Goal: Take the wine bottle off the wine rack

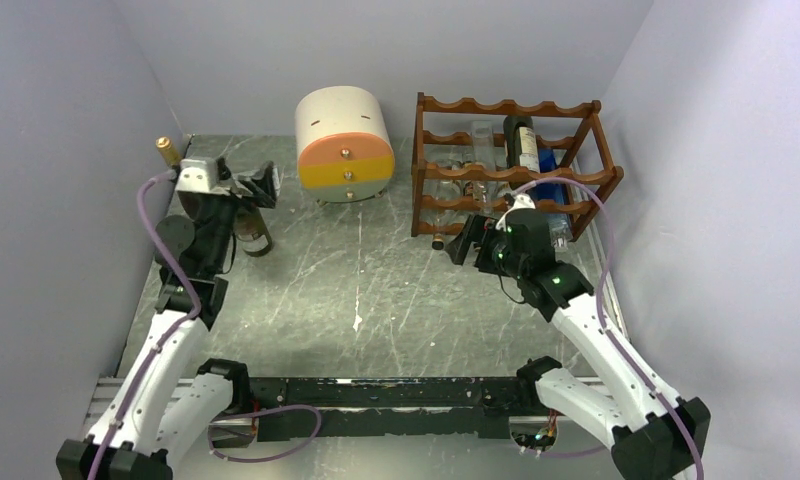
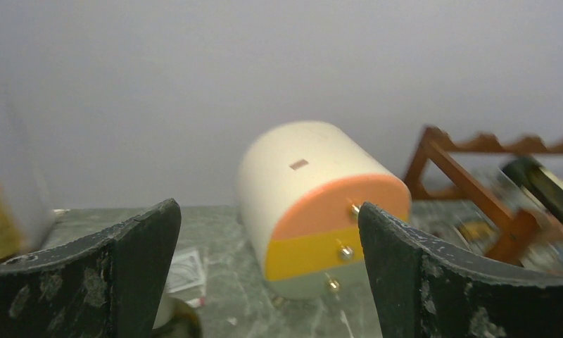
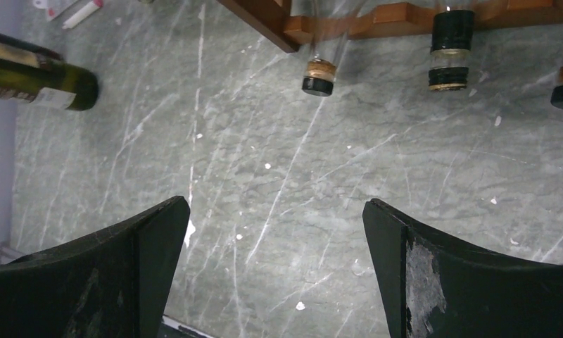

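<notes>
The dark reddish-brown wine rack (image 1: 446, 150) stands at the back right. A dark wine bottle (image 1: 521, 143) with a pale label lies on its top tier, and clear bottles lie on the lower tiers. In the right wrist view, their necks (image 3: 318, 76) (image 3: 449, 60) poke out past the rack's bottom rail (image 3: 398, 17). My right gripper (image 1: 463, 245) (image 3: 275, 204) hangs open over bare tabletop just in front of the rack's left end. My left gripper (image 1: 264, 183) (image 2: 268, 208) is open at the far left, above a standing green bottle (image 1: 254, 232), holding nothing.
A cream, orange and yellow drawer unit (image 1: 344, 145) (image 2: 314, 204) sits left of the rack. A gold-topped bottle (image 1: 168, 150) stands in the back left corner. Grey walls close in on three sides. The green bottle (image 3: 39, 81) shows at the left in the right wrist view.
</notes>
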Controlling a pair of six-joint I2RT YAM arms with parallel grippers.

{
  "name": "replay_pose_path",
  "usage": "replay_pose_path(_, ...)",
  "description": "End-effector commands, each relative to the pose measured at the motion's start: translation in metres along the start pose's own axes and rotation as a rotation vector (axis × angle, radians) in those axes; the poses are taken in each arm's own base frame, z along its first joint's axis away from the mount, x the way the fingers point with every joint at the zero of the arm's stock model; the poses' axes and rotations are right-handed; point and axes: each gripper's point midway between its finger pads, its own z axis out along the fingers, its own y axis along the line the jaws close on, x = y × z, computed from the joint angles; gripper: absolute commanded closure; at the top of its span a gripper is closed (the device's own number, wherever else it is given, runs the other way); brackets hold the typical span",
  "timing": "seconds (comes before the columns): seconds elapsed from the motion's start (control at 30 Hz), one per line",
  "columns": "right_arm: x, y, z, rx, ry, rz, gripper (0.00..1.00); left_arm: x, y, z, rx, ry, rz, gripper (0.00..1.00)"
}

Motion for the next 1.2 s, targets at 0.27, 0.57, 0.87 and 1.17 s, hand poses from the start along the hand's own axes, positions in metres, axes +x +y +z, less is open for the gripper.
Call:
replay_pose_path(0.27,-0.043,-0.052,0.016,0.067,-0.1,0.07,0.0,0.023,-0.114,-0.004,0.581,0.082,-0.028,0.0)
replay_pose_path(0.57,-0.088,-0.084,0.012,0.066,-0.249,0.174,0.04,0.028,-0.117,-0.005,0.583,0.091,-0.014,0.01)
replay_pose_path(0.87,-0.091,-0.103,0.01,0.113,-0.309,0.23,0.06,0.032,-0.117,-0.003,0.583,0.105,-0.018,0.02)
replay_pose_path(1.17,-0.095,-0.113,0.008,0.159,-0.327,0.205,0.06,0.037,-0.118,-0.002,0.584,0.117,-0.022,0.02)
